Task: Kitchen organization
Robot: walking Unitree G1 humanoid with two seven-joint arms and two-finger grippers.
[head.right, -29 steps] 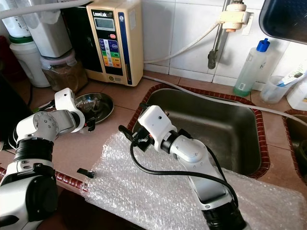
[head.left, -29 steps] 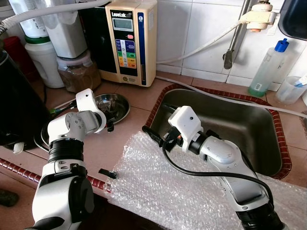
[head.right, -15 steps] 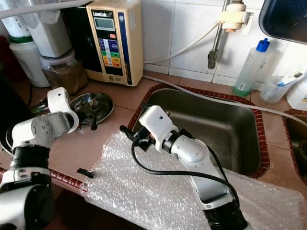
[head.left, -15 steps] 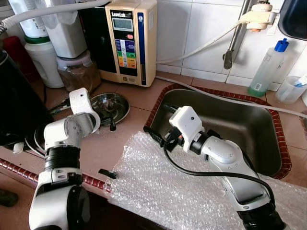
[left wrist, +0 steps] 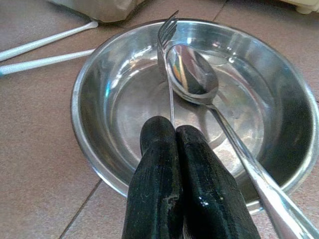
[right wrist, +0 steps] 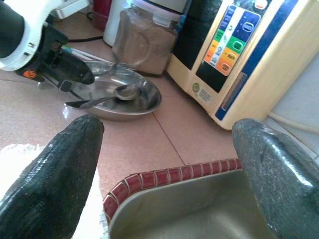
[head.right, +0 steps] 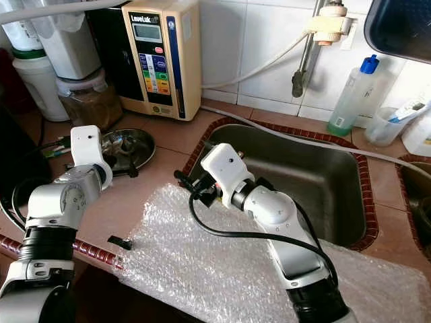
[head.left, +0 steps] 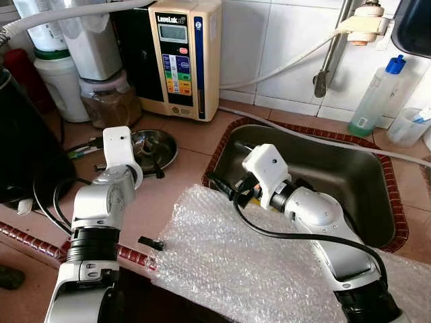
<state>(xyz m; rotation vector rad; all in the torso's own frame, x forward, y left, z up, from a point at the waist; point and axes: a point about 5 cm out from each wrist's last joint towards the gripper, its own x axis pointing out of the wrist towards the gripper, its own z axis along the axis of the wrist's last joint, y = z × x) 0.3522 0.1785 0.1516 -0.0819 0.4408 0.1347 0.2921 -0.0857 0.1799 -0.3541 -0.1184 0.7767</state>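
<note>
A steel bowl [left wrist: 99, 144] sits on the tiled counter and holds a fork [left wrist: 167, 32] and a spoon [left wrist: 192, 74]. My left gripper [left wrist: 174, 130] reaches over the bowl's near rim, and the fork's thin handle runs in between its shut fingers. From the head, the left gripper [head.left: 157, 169] is at the bowl's [head.left: 168, 145] front edge. My right gripper [head.left: 225, 190] stands open over the sink's left rim, just past the bubble wrap [head.left: 256, 262], with nothing between its fingers [right wrist: 55, 169].
The steel sink [head.left: 350, 182] lies to the right. A water ioniser [head.left: 182, 57], a jar of brown powder [head.left: 108, 101] and white containers stand along the back wall. A blue-capped bottle [head.left: 380, 91] is at the far right. A small black piece [head.left: 149, 242] lies at the counter's edge.
My left arm has swung its wrist round toward the bowl, and the gripper now sits at the bowl's rim on the fork. The right gripper has edged slightly toward the sink.
</note>
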